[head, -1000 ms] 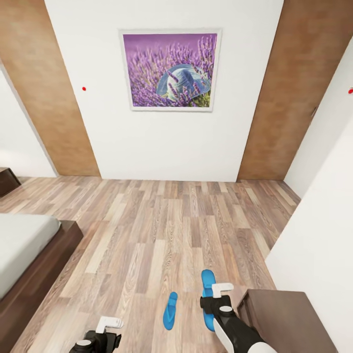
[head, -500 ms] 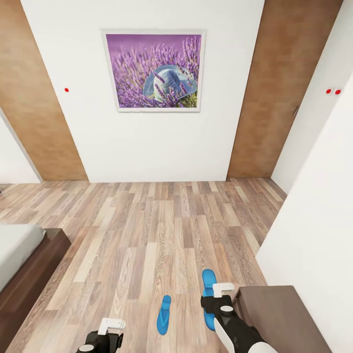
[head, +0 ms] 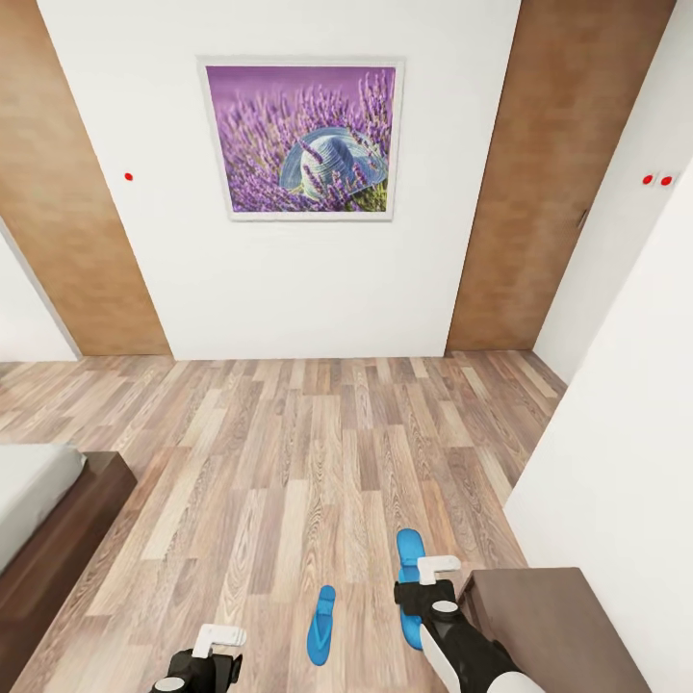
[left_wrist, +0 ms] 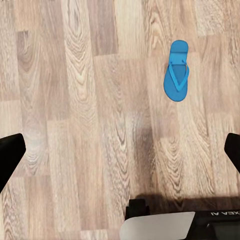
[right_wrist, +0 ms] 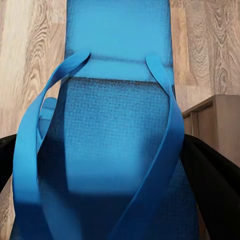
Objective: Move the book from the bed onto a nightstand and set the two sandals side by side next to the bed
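One bright blue sandal (head: 321, 613) lies flat on the wood floor between my two arms; in the left wrist view this sandal (left_wrist: 177, 78) sits ahead of my open left gripper (left_wrist: 120, 155), well apart from its dark fingers (left_wrist: 10, 159). My right gripper (head: 424, 579) is shut on the other sandal (head: 410, 551), held above the floor; in the right wrist view that sandal (right_wrist: 117, 125) fills the space between the fingers (right_wrist: 212, 187). The bed (head: 27, 486) shows as a grey mattress corner in a dark frame at the left. A dark nightstand (head: 553, 626) stands at the lower right. The book is out of view.
A white wall with a lavender picture (head: 300, 140) faces me, flanked by wooden panels (head: 553, 173). Another white wall (head: 626, 443) runs close along the right, behind the nightstand (right_wrist: 216, 117). Open plank floor (head: 318, 452) spreads between bed and nightstand.
The camera turned right, so the whole picture slid left and less of the bed shows. Both grippers and the held sandal keep their places in the view.
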